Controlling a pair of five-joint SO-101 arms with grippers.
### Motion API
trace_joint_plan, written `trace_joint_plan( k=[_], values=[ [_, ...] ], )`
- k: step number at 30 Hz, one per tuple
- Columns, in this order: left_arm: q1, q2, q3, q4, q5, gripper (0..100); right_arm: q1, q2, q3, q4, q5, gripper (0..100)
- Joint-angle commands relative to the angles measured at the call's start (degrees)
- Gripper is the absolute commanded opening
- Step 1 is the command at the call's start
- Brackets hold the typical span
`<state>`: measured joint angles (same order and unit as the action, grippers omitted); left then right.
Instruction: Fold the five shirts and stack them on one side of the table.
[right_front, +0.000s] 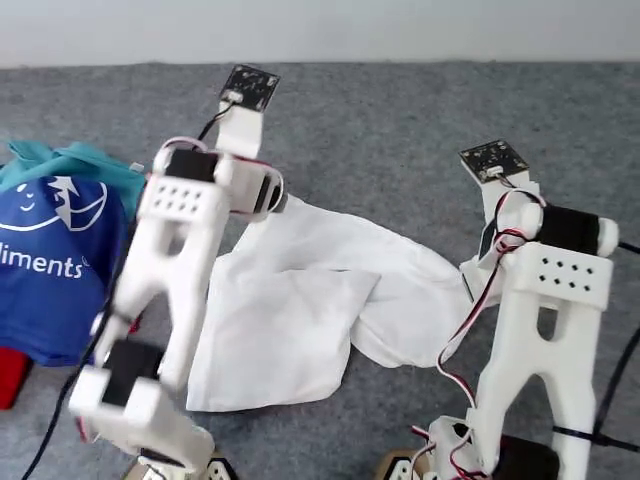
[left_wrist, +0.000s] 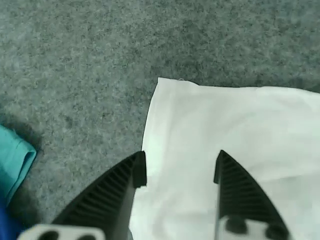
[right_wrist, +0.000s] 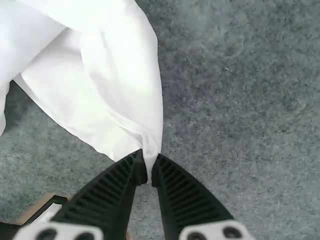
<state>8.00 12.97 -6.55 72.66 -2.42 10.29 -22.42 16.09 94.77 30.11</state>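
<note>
White cotton shirt (right_front: 300, 310), rumpled and partly doubled over, lies on the grey felt-like counter (right_front: 400, 120) between the two arms. Its spread runs crosswise, from one arm base toward the other.

Right gripper (right_wrist: 149, 170): jaws together, clamped on a pinched fold of the white shirt's edge on the side nearest that arm. Cloth rises from the pinch in a draped ridge.

Left gripper (left_wrist: 180, 165): jaws apart, nothing held. It hangs over the shirt's opposite end, near a square corner. One finger (left_wrist: 120, 190) sits over bare counter just outside the hem, the other over cloth, so the hem runs between them.

Judgement: the next move turns on this straddle. The hem lies directly under the left gripper and runs away from it toward the corner. Going straight down and closing should catch the edge, giving both arms a hold for the fold.

Blue shirt (right_front: 50, 270) lies at the left arm's side of the counter, on a teal shirt (right_front: 90, 165), with red fabric (right_front: 10, 375) at its near edge.

Writing: the blue shirt carries white lettering and a white emblem, cut off at the frame edge; not transcribed. No labels visible on the white shirt.
</note>
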Motion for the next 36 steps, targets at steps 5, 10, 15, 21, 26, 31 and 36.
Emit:
trace_joint_plan(
  k=[5, 10, 15, 21, 26, 31, 36],
  values=[
    [-0.18, 21.19, -21.41, 0.97, 0.35, 23, -1.89, -1.36, -0.35, 0.48, -0.88, 1.0],
    [-0.53, 34.81, -37.32, 5.98, 0.35, 23, -1.98, -1.36, -0.35, 0.48, -2.81, 1.0],
    [-1.23, 47.30, -55.60, 13.27, 0.35, 23, -1.98, -1.36, -0.26, 0.48, -2.90, 1.0],
    [-1.93, 58.99, -75.21, 20.13, 0.35, 23, -1.98, -1.36, -0.26, 0.48, -2.90, 1.0],
    [-1.14, 62.68, -81.10, 24.62, 0.00, 22, -1.98, -1.36, -0.26, 0.48, -2.90, 1.0],
    [1.14, 63.12, -80.40, 27.87, -2.64, 17, -1.98, -1.36, -0.26, 0.40, -2.90, 1.0],
    [1.85, 62.59, -78.02, 27.87, -4.48, 8, -1.98, -1.36, -0.26, 0.40, -2.90, 1.0]
  ],
)
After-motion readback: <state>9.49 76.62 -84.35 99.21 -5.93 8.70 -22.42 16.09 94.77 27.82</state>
